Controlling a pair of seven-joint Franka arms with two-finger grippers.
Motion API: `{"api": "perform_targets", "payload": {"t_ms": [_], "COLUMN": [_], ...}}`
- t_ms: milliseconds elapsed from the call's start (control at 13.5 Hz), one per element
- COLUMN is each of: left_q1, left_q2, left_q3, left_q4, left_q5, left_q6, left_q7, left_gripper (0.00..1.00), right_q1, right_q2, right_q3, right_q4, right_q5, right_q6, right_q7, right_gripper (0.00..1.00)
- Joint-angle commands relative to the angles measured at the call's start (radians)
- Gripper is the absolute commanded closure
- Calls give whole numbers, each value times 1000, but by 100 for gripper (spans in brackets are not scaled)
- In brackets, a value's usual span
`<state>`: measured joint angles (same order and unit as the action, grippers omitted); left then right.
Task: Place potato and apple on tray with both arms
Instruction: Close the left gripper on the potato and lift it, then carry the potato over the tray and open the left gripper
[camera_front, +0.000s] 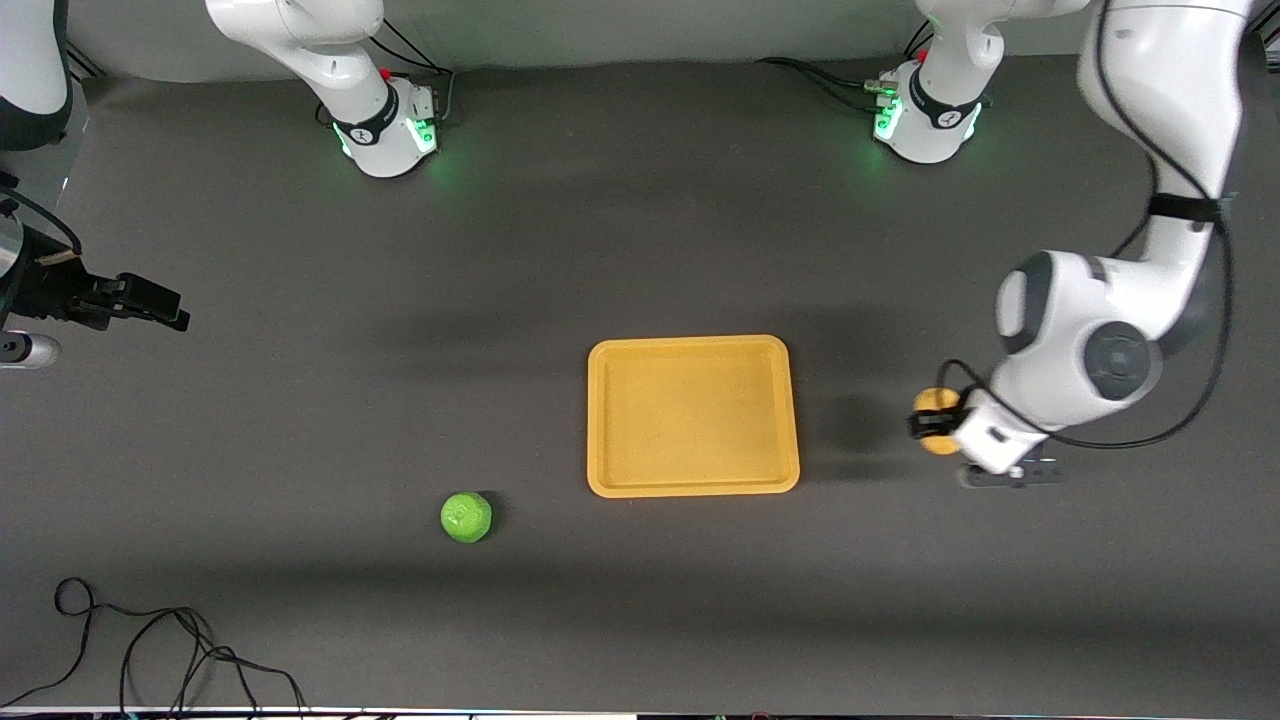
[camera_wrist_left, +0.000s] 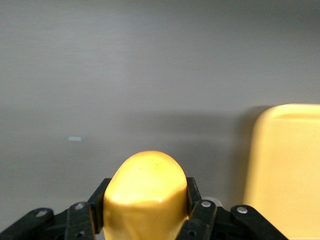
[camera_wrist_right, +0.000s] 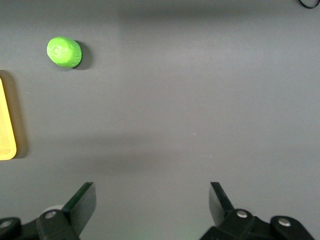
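The yellow-tan potato (camera_front: 938, 402) sits between the jaws of my left gripper (camera_front: 930, 422), which is shut on it just off the tray's short side toward the left arm's end. In the left wrist view the potato (camera_wrist_left: 145, 195) fills the gap of the left gripper (camera_wrist_left: 145, 187), both black fingers pressed against its sides, with the tray (camera_wrist_left: 290, 165) close by. The yellow-orange tray (camera_front: 690, 415) has nothing on it. The green apple (camera_front: 466, 517) lies on the table nearer the front camera, toward the right arm's end. My right gripper (camera_front: 165, 305) hangs open over that end of the table, away from the apple (camera_wrist_right: 64, 52).
A black cable (camera_front: 150, 650) loops along the table edge nearest the front camera, at the right arm's end. The two arm bases (camera_front: 390, 130) (camera_front: 925, 115) stand along the table's top edge in the front view. A corner of the tray (camera_wrist_right: 6, 135) shows in the right wrist view.
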<state>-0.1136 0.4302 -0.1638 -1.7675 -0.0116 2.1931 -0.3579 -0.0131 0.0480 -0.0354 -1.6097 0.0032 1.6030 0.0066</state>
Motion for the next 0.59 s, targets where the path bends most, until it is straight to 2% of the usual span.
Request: {"api": "perform_targets", "payload": {"t_ms": [0, 370, 519], "left_q1": [-128, -270, -284], "left_q2": [125, 225, 249], "left_q3": [18, 21, 27], "left_q4": [150, 152, 154], "left_q5": [-1, 19, 24], "left_q6": [-9, 56, 66], "left_q7": [-166, -254, -256], "left_gripper": [68, 68, 67], "right_q1": [8, 8, 10], "right_q2": [1, 4, 7], "right_q3": [-12, -14, -14], "right_q4": [10, 13, 16], "right_q5": [-5, -5, -5], "right_q6": [-8, -8, -8], "right_q7": [-10, -8, -7], "right_gripper": [0, 0, 0]}}
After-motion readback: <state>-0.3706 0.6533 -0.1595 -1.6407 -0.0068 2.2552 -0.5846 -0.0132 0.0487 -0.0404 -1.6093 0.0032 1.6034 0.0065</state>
